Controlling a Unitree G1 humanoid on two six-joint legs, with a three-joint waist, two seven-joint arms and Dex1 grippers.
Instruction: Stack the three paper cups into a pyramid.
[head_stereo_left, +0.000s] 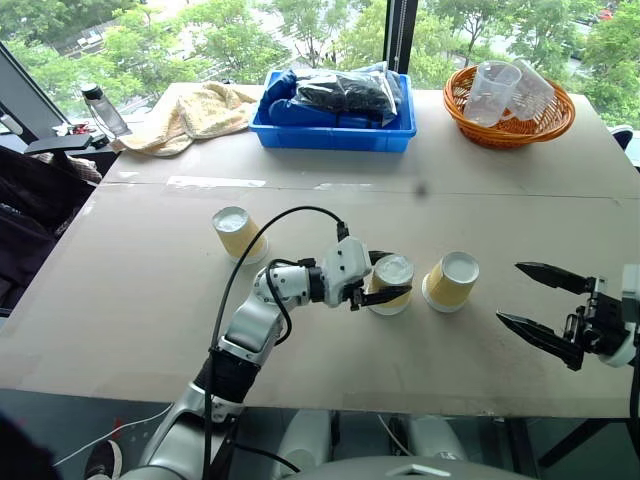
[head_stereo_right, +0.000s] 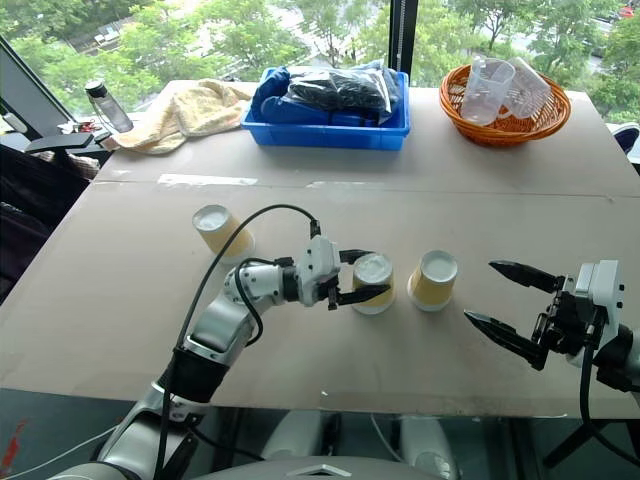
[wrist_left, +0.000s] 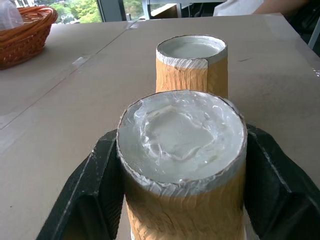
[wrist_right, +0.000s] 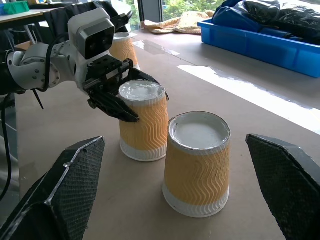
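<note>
Three paper cups stand upside down on the brown table (head_stereo_left: 150, 300). The left cup (head_stereo_left: 238, 233) stands alone, flat on its rim. The middle cup (head_stereo_left: 390, 285) and the right cup (head_stereo_left: 452, 281) stand close side by side, a small gap between them. My left gripper (head_stereo_left: 385, 277) reaches in level from the left, its black fingers (wrist_left: 95, 185) straddling the middle cup's upper part, closed against its sides, so it is gripping the cup. My right gripper (head_stereo_left: 510, 292) hovers wide open to the right of the right cup (wrist_right: 197, 162), pointing at it, with nothing between its fingers.
At the back stand a blue bin (head_stereo_left: 335, 135) of bagged items, a wicker basket (head_stereo_left: 510, 128) holding clear plastic cups, a yellow towel (head_stereo_left: 195, 112) and a bottle (head_stereo_left: 103, 110). The table's front edge runs just below both grippers.
</note>
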